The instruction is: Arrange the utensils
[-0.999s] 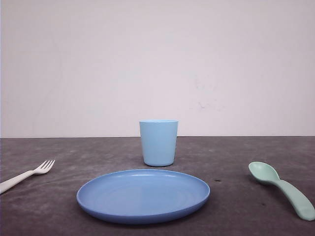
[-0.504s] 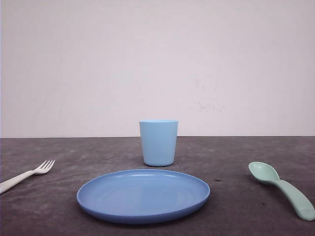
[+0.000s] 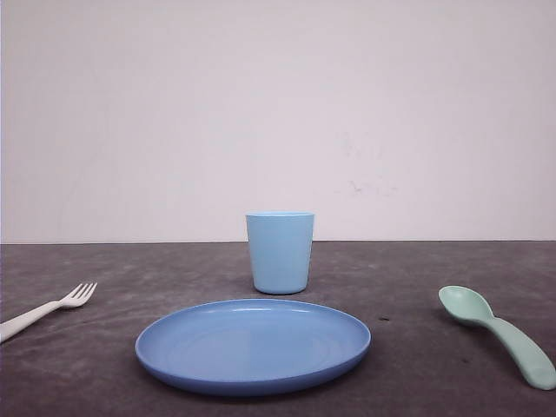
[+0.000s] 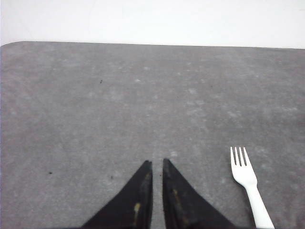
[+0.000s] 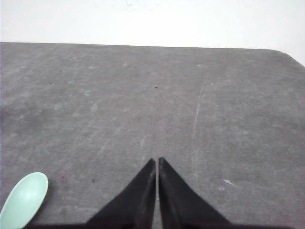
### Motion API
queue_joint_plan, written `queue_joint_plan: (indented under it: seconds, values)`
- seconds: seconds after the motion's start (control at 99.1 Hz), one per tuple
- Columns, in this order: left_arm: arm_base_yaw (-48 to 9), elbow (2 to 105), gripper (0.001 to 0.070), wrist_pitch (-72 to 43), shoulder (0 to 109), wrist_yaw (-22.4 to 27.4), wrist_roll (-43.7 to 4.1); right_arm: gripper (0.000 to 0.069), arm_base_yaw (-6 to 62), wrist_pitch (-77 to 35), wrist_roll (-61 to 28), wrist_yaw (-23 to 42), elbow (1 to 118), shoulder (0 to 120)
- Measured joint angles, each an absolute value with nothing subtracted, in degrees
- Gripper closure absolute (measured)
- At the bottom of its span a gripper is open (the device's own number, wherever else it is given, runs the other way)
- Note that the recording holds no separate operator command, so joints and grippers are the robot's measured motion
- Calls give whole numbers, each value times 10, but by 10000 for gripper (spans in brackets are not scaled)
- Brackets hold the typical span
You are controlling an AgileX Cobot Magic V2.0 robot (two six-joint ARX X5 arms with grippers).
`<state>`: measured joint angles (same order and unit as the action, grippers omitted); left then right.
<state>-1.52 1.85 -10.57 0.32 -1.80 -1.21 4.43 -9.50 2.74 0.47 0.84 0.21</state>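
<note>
White fork (image 3: 45, 308) and green spoon (image 3: 498, 334) unheld, unlabelled; both arms' fingers (image 4: 143, 191) closed, empty.

The tabletop (image 3: 417, 261) was a dark grey, mottled surface with faint scuffs and scratches, ending at a pale wall behind. A round blue plate (image 3: 253, 346) lay flat on it near the front, in the middle. Just behind the plate a light blue cup (image 3: 280, 252) stood upright, apart from the plate's rim. A small white fork (image 3: 45, 310) lay well to the left, tines pointing toward the far edge and inward. A mint-green spoon (image 3: 497, 334) lay well to the right, bowl facing up and farther back than its thick handle.
</note>
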Motion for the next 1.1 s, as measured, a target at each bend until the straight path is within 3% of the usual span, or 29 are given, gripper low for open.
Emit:
queue_joint_plan:
  seconds: [0.676,0.938,1.099]
  values:
    - [-15,18,697,-105,3,-16,-17,683,44,-95,28,1,8,2]
    - [-15,19,697,-77,3,-16,-81,683,44,-65,86,-24,14,2]
    - [-15,50,697,-34,4,5,-131,683,44,-70,157,-44,83,4]
